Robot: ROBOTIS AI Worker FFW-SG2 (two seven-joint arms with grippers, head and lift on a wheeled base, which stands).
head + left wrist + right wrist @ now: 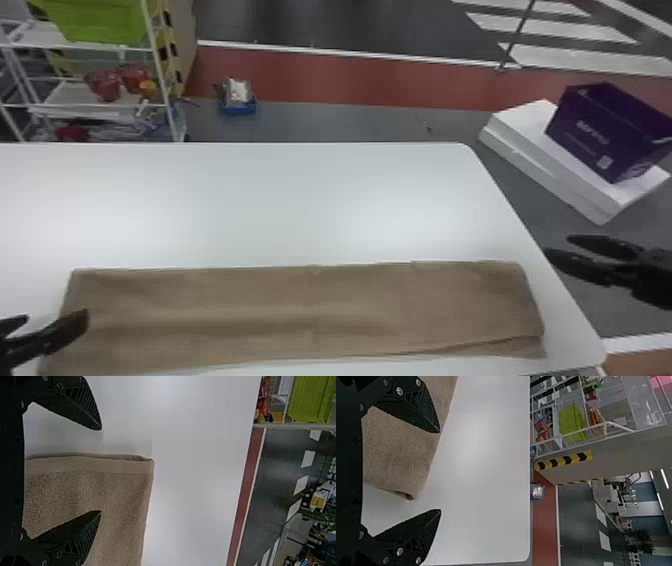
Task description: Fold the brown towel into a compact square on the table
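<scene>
1. Brown towel (310, 305): a long flat strip on the white table (300, 200), its long axis running left to right.
2. Left gripper (57, 315), the nearer: above the towel's left end; fingers wide apart, nothing between them in grasp. In the left wrist view, the end edge passes between the finger lines, one finger over cloth, the other beyond.
3. Right gripper (557, 245): in the head view, past the towel's right end; fingers parted, empty.
4. Probable next step: bringing the towel's ends inward to shorten the strip; the left end appears readier for pinching.
5. Surroundings: beyond the towel's left part, a rack with a green bin (100, 20); beyond its right end, a purple box (595, 132).
</scene>
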